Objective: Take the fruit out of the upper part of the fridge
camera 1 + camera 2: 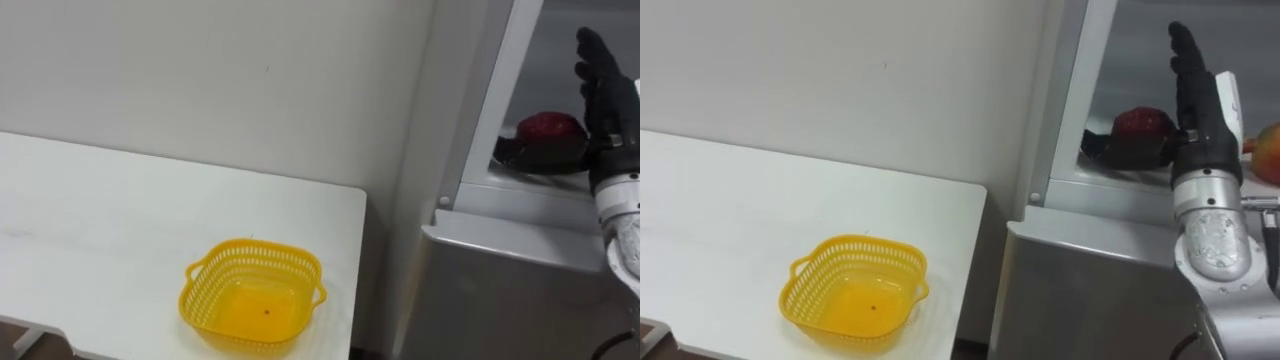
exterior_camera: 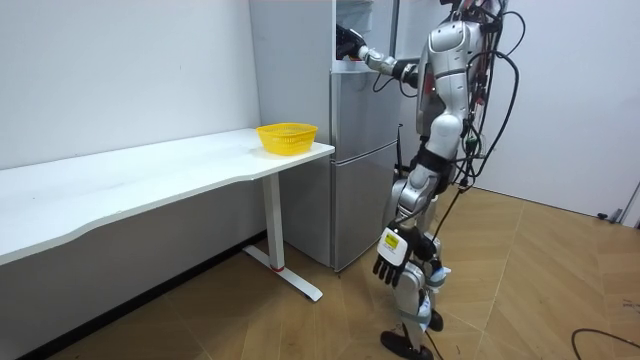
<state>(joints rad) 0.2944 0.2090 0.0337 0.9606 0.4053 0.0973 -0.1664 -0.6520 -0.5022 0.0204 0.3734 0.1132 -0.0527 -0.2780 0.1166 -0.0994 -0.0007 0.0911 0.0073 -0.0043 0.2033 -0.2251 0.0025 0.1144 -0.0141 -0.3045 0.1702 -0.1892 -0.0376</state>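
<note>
Right hand (image 1: 1200, 110) raised at the upper fridge (image 1: 1110, 280), fingers straight, holding nothing. Red fruit (image 1: 1145, 130) on its shelf, ungrasped. Left hand (image 2: 392, 262) hangs loose. Retrieval barely begun.

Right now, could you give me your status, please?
Right hand open, raised at fridge. Left hand open, hanging. Red fruit inside, not grasped. Nothing blocking.

We see a yellow basket (image 1: 250, 247) of perforated plastic, faintly glossy inside. The desk (image 1: 120, 220) is white, smooth and matt, like laminate. The fridge (image 1: 500, 290) looks like grey metal with a dull satin sheen. The right hand (image 1: 1200, 110) is matt black, its wrist silvery and metallic. The red fruit (image 1: 1145, 128) may be glossy; in that shade we cannot tell. The floor (image 2: 540, 280) is wood-patterned and softly shiny.
</note>
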